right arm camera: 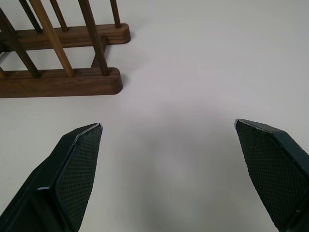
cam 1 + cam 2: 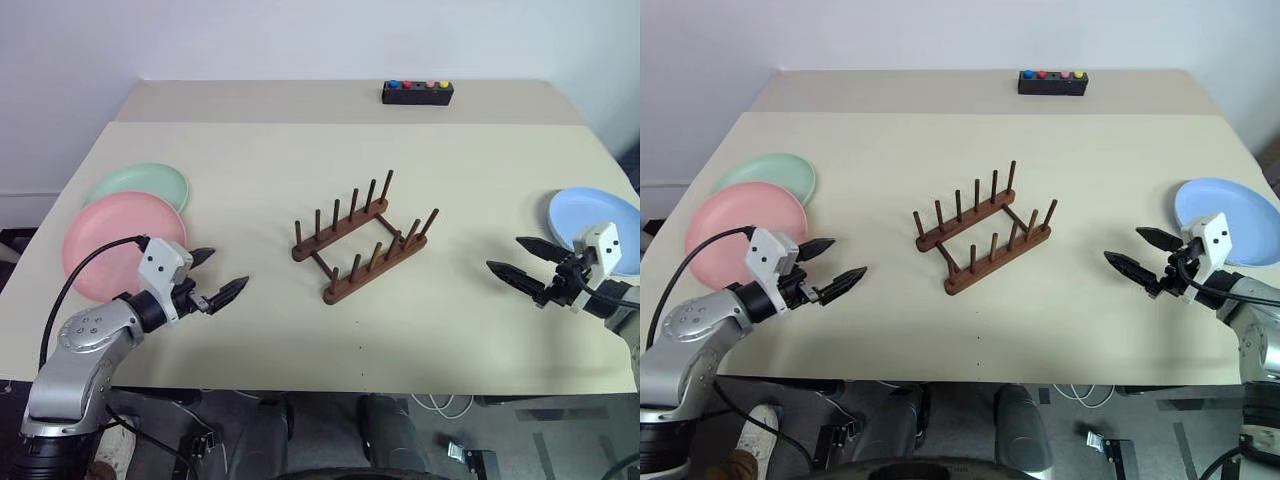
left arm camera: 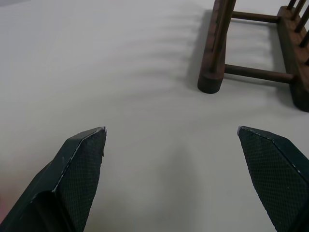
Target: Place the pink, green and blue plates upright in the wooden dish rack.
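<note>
Flanking the wooden dish rack [image 2: 364, 238] — left gripper [image 2: 215, 277] and right gripper [image 2: 518, 258], both wide open, empty; no legible writing.

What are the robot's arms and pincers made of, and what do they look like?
Each arm is silvery grey metal with rounded joints. The left gripper and the right gripper each have two black, pointed fingers whose inner faces carry a fine dotted texture. A small white box with two dark dots sits on each wrist, and black cables loop along both arms.
</note>
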